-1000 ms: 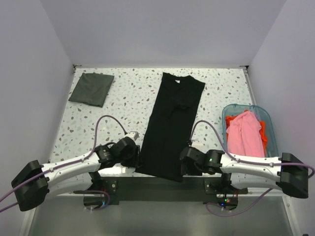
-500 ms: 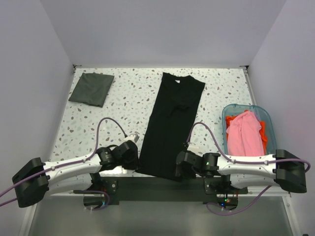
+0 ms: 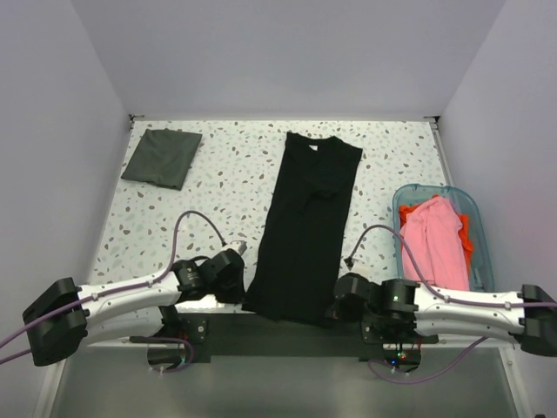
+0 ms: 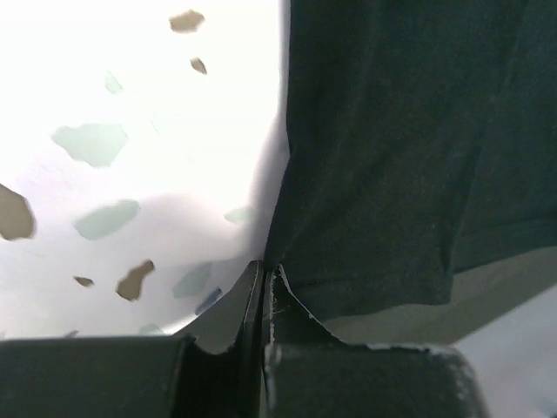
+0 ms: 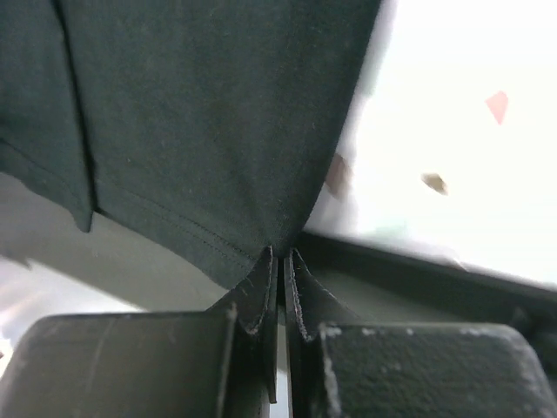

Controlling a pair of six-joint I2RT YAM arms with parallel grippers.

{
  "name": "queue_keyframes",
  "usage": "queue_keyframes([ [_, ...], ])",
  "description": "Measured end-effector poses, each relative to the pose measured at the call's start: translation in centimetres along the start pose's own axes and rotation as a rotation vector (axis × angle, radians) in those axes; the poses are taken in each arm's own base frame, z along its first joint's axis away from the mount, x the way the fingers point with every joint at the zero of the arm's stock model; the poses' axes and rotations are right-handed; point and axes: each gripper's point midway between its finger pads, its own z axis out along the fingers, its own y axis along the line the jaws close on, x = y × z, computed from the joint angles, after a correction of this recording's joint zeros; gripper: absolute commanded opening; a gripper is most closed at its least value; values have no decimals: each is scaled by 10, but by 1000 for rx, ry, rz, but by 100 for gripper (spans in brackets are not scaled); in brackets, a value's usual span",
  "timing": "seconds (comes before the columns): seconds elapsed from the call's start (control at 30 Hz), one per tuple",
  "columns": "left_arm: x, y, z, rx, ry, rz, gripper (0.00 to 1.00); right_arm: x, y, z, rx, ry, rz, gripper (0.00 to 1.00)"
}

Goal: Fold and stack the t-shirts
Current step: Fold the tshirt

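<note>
At 6 o'clock on the table (image 3: 218,174), the black shirt (image 3: 309,226) has its hem stretched wider now: right gripper (image 3: 341,306) has shifted toward 3, left gripper (image 3: 237,280) barely moved. Both pinch hem corners, fingers closed. From above, the wrists hide the corners.

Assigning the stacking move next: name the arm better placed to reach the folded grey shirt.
Left, probably. The grey shirt lies at the far left corner, on the left gripper's side; the black shirt, pinched by both, separates it from the right gripper.
</note>
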Motion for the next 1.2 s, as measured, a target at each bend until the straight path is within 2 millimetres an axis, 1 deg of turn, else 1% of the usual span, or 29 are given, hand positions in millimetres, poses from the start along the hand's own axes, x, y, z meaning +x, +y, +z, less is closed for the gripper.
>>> queue_keyframes([
  [0.07,7,-2,-2,19,27,4,0,0,-6,-11,-13,4,5,0],
  [0.17,15,-7,-5,58,63,13,0,0,-10,-20,-30,5,7,0],
  [0.3,20,-15,-9,85,81,36,0,2,-18,-19,29,19,-13,0],
  [0.4,17,-25,-13,100,80,52,0,2,-22,-17,90,25,-44,0],
  [0.5,5,-37,-20,86,56,61,0,-6,-18,-22,133,-3,-78,0],
  [0.53,-4,-42,-23,82,37,66,0,-14,-14,-27,139,-34,-93,0],
  [0.57,-18,-54,-28,83,8,70,0,-22,-7,-33,139,-68,-108,0],
  [0.6,-25,-58,-30,86,-9,67,0,-31,1,-40,132,-103,-123,0],
  [0.63,-40,-66,-33,89,-37,59,0,-40,8,-45,136,-138,-135,0],
  [0.73,-88,-86,-33,94,-125,28,0,-79,39,-66,143,-277,-162,0],
  [0.8,-111,-88,-27,81,-160,5,0,-107,51,-71,175,-358,-172,0],
  [0.87,-130,-85,-17,49,-178,-26,0,-138,49,-65,224,-405,-138,0],
  [0.93,-148,-82,-6,21,-194,-45,0,-172,35,-57,286,-440,-89,0],
  [1.0,-168,-80,4,-7,-213,-66,0,-196,23,-51,339,-465,-67,0],
  [1.1,-201,-83,16,-28,-252,-94,0,-220,12,-33,402,-454,-79,0],
  [1.2,-233,-86,27,-37,-295,-106,0,-240,10,-15,426,-439,-84,0],
])
